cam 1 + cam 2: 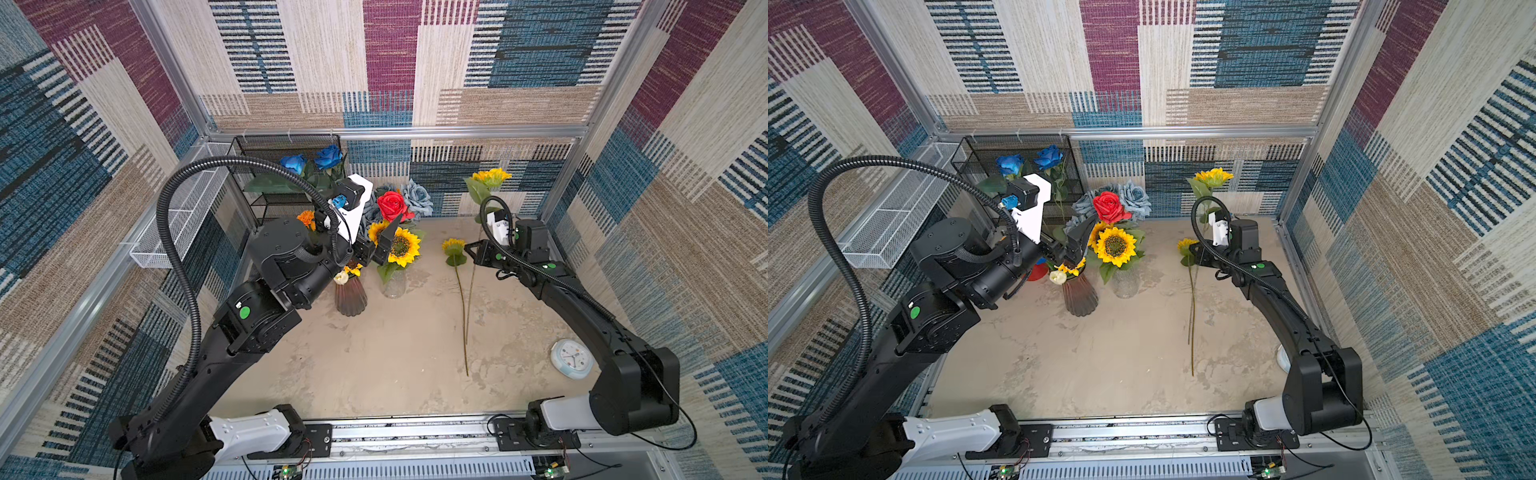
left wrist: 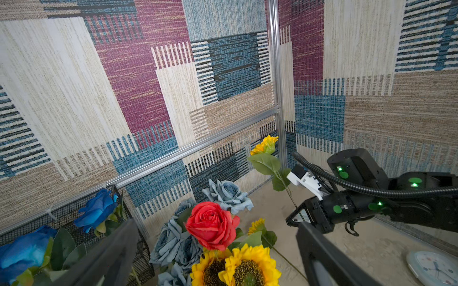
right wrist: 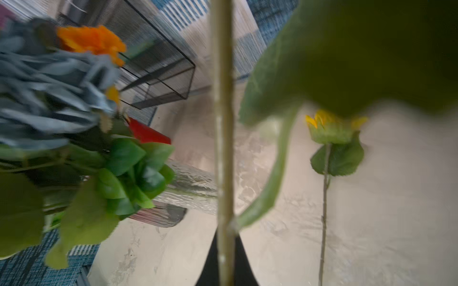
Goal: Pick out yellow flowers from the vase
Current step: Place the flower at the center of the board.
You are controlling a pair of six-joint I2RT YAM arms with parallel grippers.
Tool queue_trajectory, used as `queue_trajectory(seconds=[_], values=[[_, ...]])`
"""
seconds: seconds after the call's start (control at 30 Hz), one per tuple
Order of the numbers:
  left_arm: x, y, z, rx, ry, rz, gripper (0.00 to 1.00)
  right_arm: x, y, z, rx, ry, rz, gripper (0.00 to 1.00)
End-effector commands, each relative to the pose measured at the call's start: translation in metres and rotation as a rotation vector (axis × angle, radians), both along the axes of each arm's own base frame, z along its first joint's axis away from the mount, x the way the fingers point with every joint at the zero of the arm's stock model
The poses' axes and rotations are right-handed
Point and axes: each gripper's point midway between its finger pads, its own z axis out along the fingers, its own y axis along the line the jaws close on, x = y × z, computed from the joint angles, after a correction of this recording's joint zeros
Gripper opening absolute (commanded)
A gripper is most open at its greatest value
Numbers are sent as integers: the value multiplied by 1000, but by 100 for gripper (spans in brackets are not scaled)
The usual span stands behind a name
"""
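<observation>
In both top views the left arm [image 1: 291, 257] had its jaws spread wide, right up against the two sunflowers [image 1: 401, 247] standing in the clear vase [image 1: 395, 284]. Their stems ran upright beneath the heads, and this arm was plainly the nearer one to them. The right arm [image 1: 540, 270] stood well apart toward the back corner, its jaws closed on the stem of a third sunflower [image 1: 492, 176] held upright. A fourth sunflower [image 1: 454, 247] lay on the surface [image 1: 374, 353], its stem pointing toward the front. The left wrist view added what those hid: the dark fingers [image 2: 106, 260] flanked the heads, which sat low between them, just under a red rose [image 2: 212, 225]. I judged the jaws would have to drop lower to reach bare stem. The right wrist view was blurred. It showed the gripped stem [image 3: 223, 123] running straight out from the closed jaws.
</observation>
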Motion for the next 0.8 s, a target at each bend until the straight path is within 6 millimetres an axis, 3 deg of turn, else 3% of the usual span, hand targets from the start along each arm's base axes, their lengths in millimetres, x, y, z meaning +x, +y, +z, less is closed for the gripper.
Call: queue_trajectory(seconds=[0.0,0.3,0.47,0.77], values=[[1,1,8,-50,-6,5,99,6,-11,-24,-79,41,-42,0],[8,-4,-1,-39,6,16,100,11,-20,-82,-181,197,-49,0],[14,-7,-11,-10,32,32,100,13,-25,-97,-210,235,-67,0],[18,-10,-10,-6,30,38,99,16,-28,-112,-231,272,-76,0]])
